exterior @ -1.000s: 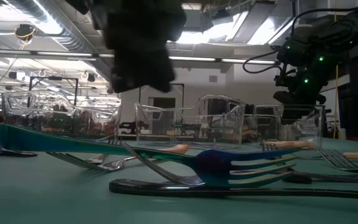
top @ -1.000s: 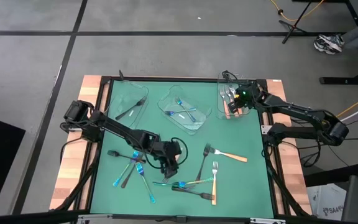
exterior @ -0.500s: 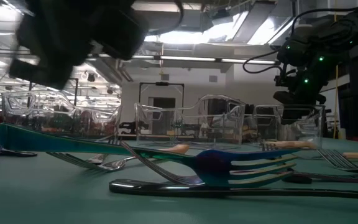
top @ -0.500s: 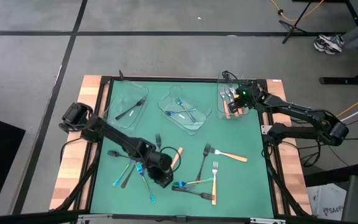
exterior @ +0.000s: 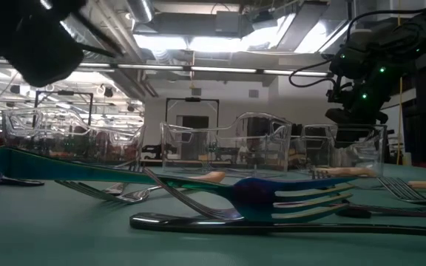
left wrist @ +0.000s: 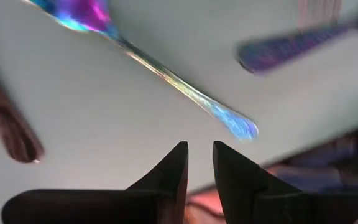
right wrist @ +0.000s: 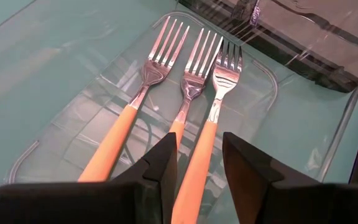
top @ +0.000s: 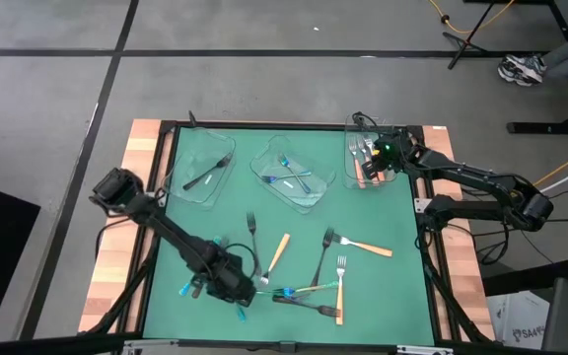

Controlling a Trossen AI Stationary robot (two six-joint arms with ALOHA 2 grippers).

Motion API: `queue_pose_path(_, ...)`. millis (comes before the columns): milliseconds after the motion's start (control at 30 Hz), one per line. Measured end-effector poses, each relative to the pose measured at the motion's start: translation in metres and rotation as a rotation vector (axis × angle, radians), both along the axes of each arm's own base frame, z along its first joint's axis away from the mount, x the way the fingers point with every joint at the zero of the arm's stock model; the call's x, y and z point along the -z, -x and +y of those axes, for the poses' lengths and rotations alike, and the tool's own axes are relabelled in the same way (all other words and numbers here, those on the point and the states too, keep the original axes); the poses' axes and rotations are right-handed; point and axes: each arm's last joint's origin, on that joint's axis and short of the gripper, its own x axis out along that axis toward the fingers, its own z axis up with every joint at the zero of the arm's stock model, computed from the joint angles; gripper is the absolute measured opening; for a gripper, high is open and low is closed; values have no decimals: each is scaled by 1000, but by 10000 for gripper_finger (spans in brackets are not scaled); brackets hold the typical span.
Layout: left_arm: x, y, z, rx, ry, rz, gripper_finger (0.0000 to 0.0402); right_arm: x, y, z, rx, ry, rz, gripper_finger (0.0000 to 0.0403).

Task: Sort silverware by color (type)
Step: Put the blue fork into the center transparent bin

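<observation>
The silverware lies scattered on the green mat: orange-handled forks (top: 366, 245) (top: 277, 253), dark forks (top: 321, 261) and iridescent blue pieces (top: 200, 271). My left gripper (top: 235, 291) hovers open, pointing steeply down, over an iridescent blue handle (left wrist: 185, 93), with nothing between its fingers (left wrist: 169, 168). My right gripper (top: 378, 153) stands open above the right clear tray (top: 355, 148). Three orange-handled forks (right wrist: 188, 81) lie flat on that tray's floor. The middle tray (top: 323, 182) holds blue pieces, the left tray (top: 180, 148) a dark one.
The three clear trays stand in a row along the mat's far edge. A crossed pile of blue, dark and orange-handled pieces (top: 309, 294) lies near the front edge, right of my left gripper. In the low view it fills the foreground (exterior: 272, 199).
My left gripper has gone from the mat's middle toward the near left, sinking a little and rolling about its own axis. An orange-handled piece and a dark fork that it covered now lie in plain sight.
</observation>
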Motion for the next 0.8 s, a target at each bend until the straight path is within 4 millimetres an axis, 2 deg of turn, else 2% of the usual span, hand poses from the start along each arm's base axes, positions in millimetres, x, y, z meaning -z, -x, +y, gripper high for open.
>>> queue_pose_path(167, 3, 8, 0, -161, -133, 28, 69, 0, 0, 0, 0, 0, 0, 118)
queue_pose_path(500, 4, 10, 4, -302, -193, 42, 69, 0, 0, 0, 0, 0, 0, 118)
queue_pose_path(800, 21, 8, 2, -321, -217, 98, 69, 0, 0, 0, -1, -1, 0, 118)
